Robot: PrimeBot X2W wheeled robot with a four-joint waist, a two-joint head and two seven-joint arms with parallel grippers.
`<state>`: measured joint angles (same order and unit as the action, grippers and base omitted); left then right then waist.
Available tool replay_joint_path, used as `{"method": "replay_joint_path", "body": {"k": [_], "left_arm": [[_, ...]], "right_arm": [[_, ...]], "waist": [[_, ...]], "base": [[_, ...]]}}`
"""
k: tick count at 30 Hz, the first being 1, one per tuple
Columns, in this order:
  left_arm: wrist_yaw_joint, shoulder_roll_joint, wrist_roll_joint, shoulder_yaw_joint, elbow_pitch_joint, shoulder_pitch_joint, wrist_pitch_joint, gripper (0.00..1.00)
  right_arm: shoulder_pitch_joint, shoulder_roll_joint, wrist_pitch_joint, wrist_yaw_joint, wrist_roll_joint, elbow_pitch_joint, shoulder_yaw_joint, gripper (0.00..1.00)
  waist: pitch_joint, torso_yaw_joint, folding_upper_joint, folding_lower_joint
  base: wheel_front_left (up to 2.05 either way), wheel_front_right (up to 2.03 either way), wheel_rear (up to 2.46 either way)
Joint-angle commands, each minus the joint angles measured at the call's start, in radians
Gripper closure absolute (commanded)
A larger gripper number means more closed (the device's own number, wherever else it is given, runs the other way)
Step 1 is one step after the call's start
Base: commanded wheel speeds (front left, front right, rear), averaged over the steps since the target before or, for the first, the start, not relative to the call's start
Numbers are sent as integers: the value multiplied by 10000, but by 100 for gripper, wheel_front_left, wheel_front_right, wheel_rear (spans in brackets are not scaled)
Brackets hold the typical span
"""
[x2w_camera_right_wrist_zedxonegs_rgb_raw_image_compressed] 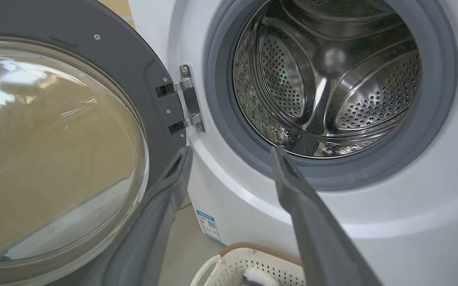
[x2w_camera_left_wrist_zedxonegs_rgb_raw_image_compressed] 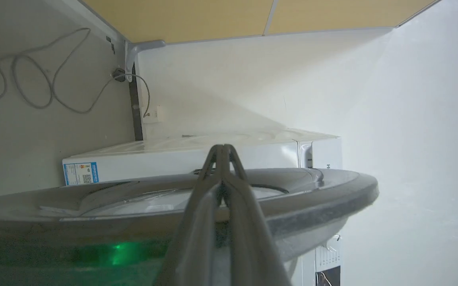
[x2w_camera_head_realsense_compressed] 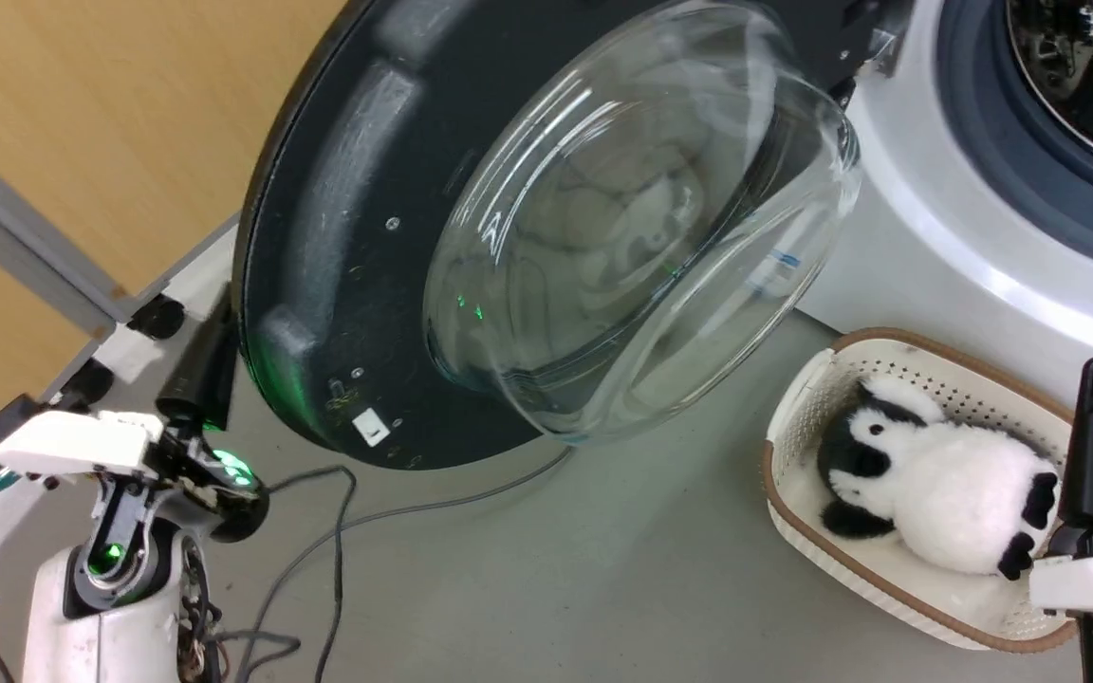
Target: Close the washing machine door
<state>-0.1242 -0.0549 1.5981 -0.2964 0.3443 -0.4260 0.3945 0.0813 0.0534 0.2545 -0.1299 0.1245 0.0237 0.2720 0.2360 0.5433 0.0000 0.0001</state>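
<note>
Grey floor (x2w_camera_head_realsense_compressed: 556, 569) below yellow wall panels (x2w_camera_head_realsense_compressed: 82, 114), loose cables (x2w_camera_head_realsense_compressed: 338, 531) trailing at 7 o'clock in the head view; washer (x2w_camera_head_realsense_compressed: 935, 237) at 2 o'clock, drum (x2w_camera_right_wrist_zedxonegs_rgb_raw_image_compressed: 324, 79) open to view; door (x2w_camera_head_realsense_compressed: 338, 237) standing wide on its hinge (x2w_camera_right_wrist_zedxonegs_rgb_raw_image_compressed: 187, 99), filling 10 to 12 o'clock, glass bowl bulging toward the camera; basket (x2w_camera_head_realsense_compressed: 793, 417) with a plush toy (x2w_camera_head_realsense_compressed: 945, 484) at 4 o'clock, on the floor just beside the washer front.

Judged barely begun: nothing shut, nothing latched; the whole swing back to the opening yet to do, then probably a firm press to catch the latch.

Left jaws at 8 o'clock in the head view, by the door's outer rim; fingers (x2w_camera_left_wrist_zedxonegs_rgb_raw_image_compressed: 197, 222) pressed together, gripping nothing, lying across the rim in the wrist view; touching or merely close, cannot tell; well placed, by the look, for a push. Right jaws at 4 o'clock, over the basket; fingers (x2w_camera_right_wrist_zedxonegs_rgb_raw_image_compressed: 312, 206) spread wide, empty, touching nothing, aimed at the washer front between hinge and drum.
</note>
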Motion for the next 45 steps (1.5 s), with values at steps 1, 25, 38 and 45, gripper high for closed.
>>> {"method": "replay_joint_path", "body": {"k": [1, 25, 38, 45], "left_arm": [[-65, 3, 69, 224, -263, 289, 352, 100], [-65, -72, -864, 4291, -4817, 3374, 3276, 100], [-65, -219, -1288, 6592, -4734, 3053, 2770, 100], [-65, -95, -1051, 7390, -4034, 2331, 2014, 100]], "right_arm": [[179, -32, 72, -8, 37, 67, 54, 0], [66, -32, 72, -8, 473, -134, 170, 0], [158, -32, 72, -8, 574, -137, 95, 0], [242, -32, 72, -8, 665, -162, 108, 0]], "waist": [[-7, 27, 0, -1], [-717, -280, 0, -1], [-745, -2562, 0, -1], [-510, -3862, 0, -1]], "base": [[0, 0, 0], [0, 0, 0], [0, 0, 0], [0, 0, 0]]}}
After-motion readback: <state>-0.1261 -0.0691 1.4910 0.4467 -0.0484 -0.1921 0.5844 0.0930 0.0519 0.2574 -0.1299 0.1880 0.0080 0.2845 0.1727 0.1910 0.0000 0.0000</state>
